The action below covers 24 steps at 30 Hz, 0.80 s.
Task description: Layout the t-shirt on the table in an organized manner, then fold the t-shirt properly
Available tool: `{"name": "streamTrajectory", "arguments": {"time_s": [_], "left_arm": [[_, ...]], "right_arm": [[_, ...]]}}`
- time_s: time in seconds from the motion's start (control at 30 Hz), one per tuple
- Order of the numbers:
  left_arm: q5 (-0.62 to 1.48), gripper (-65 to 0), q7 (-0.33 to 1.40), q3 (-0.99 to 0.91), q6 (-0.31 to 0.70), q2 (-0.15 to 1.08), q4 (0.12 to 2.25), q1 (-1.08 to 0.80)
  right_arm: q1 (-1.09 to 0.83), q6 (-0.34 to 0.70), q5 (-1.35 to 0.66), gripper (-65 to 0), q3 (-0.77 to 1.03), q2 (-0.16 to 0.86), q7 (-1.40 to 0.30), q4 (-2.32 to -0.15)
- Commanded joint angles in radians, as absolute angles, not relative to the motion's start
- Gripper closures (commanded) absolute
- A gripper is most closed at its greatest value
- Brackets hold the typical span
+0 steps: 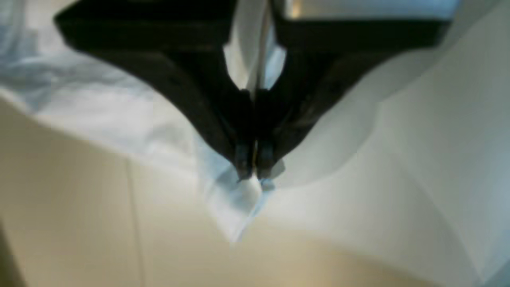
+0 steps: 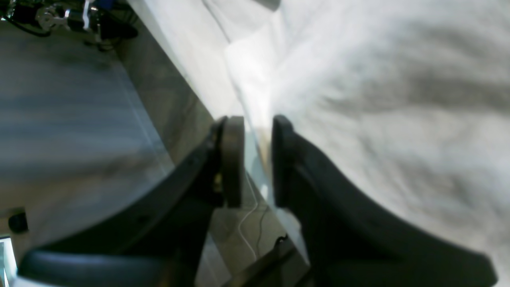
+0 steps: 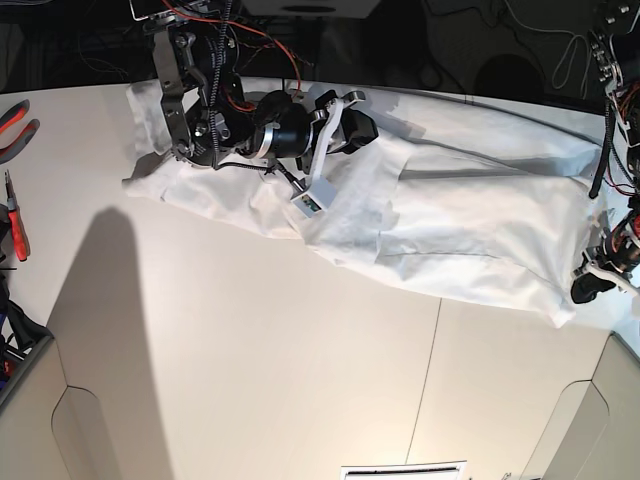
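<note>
The t-shirt (image 3: 440, 215) lies bunched in a long band across the upper part of the surface (image 3: 300, 380) in the base view, its long axis running from upper left down to the right edge. The left hand (image 1: 254, 165) sits at that right-hand end, pinched shut on a corner of cloth. The right hand (image 2: 257, 159) is over the middle of the band, partly open astride the surface's edge, gripping nothing I can make out. Spreading likely means drawing that corner outward.

Robotics lab, loose red wiring (image 3: 262, 38) behind white table (image 3: 300, 360), pliers (image 3: 14, 120) at its edge
</note>
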State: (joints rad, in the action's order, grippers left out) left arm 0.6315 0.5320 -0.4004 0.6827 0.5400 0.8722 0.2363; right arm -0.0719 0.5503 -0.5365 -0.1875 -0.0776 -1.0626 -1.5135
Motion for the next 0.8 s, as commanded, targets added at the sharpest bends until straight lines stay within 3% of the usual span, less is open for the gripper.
{"name": "streamTrajectory", "arguments": {"time_s": [0.0, 0.47, 0.77], "left_arm": [[0.679, 0.0, 0.551, -0.438, 0.698, 0.567, 0.903, 0.252], [1.404, 0.0, 1.140, -0.793, 0.698, 0.670, 1.060, 0.009], [1.438, 0.0, 1.220, -0.887, 0.698, 0.661, 1.123, -0.152]], "right_arm": [[-0.062, 0.553, -0.550, -11.7, -0.189, -0.083, -1.047, -1.527], [-0.062, 0.553, -0.530, -11.7, -0.189, -0.083, -1.043, -1.527], [-0.062, 0.553, -0.530, -11.6, -0.189, -0.083, -1.044, -1.527]]}}
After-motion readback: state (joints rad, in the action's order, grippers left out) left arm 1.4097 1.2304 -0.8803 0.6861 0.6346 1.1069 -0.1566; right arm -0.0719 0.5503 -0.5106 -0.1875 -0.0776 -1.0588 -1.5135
